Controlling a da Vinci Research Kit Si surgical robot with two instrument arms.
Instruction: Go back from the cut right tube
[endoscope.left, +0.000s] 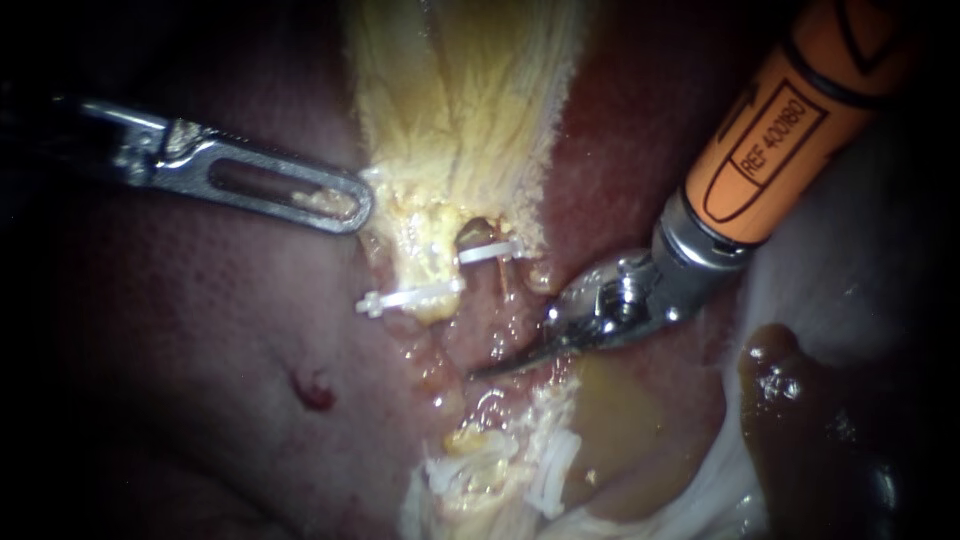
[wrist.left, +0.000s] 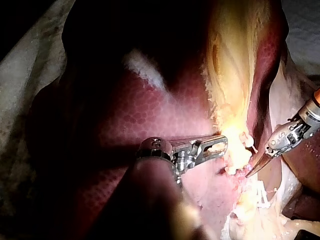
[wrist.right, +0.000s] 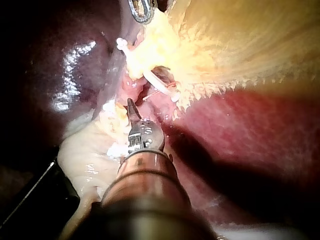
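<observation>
Left instrument (wrist.left: 219, 145) touches yellow tissue (wrist.left: 231, 75); right instrument (wrist.left: 255, 167) near.

Base = pale cloth (wrist.left: 20, 75), creased, w/ dark specks, seen beyond the liver's rim in the L wrist view. Liver (wrist.left: 150, 105) lies directly on it: dark red, finely mottled, wet sheen. In the endoscope view tissue shows white & glossy beside the liver's edge. A dark brown blob (endoscope.left: 790, 385) sits on it there. Yellow-brown fluid pool (endoscope.left: 620, 440) lies betw. liver edge & white tissue; can't tell which it rests on.
</observation>
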